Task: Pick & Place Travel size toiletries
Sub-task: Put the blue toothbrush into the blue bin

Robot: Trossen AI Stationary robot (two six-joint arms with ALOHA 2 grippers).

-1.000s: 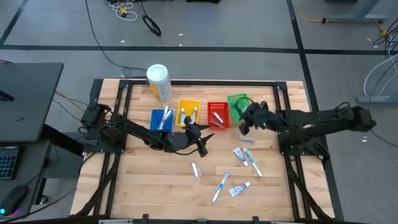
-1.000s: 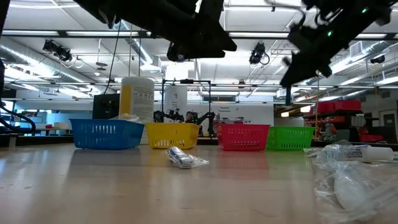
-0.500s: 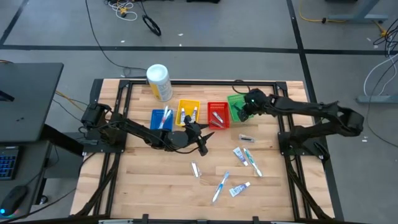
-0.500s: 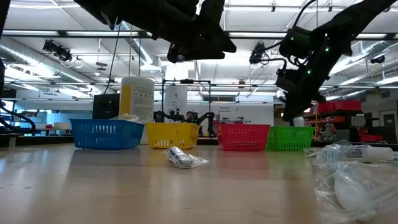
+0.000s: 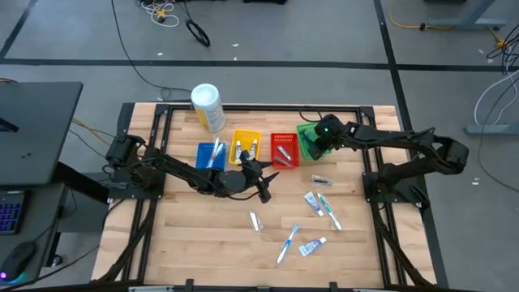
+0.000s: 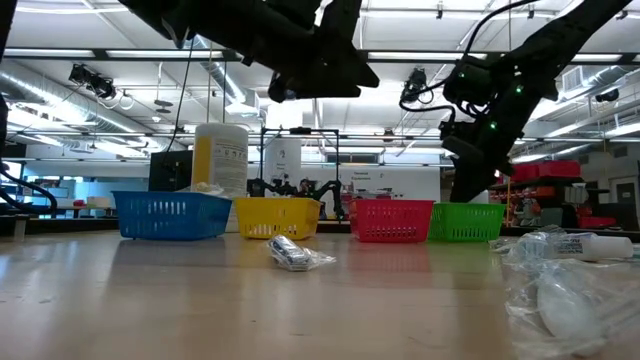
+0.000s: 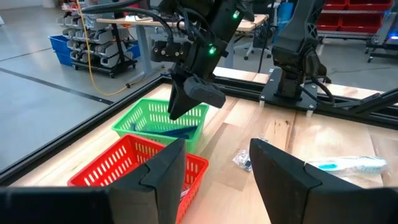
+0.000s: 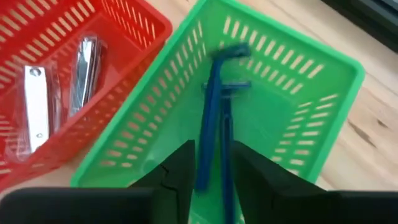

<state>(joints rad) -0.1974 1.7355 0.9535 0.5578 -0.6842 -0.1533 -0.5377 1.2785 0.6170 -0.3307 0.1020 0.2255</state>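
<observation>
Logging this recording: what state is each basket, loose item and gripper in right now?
Green plastic basket: holds blue razors.
Red plastic basket: holds wrapped metal items.
Blue plastic basket: holds toothbrushes.
Yellow plastic basket: holds small tubes.
Loose toothpaste tubes and toothbrushes: lying on table.
Right gripper: above green basket, jaws open.
Left gripper: waiting mid-table, jaws open.

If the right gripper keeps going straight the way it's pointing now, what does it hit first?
Probably the blue razors lying in the green basket. The right gripper points down into that basket, fingers slightly apart and seemingly empty; the remaining gap is hard to judge.
</observation>
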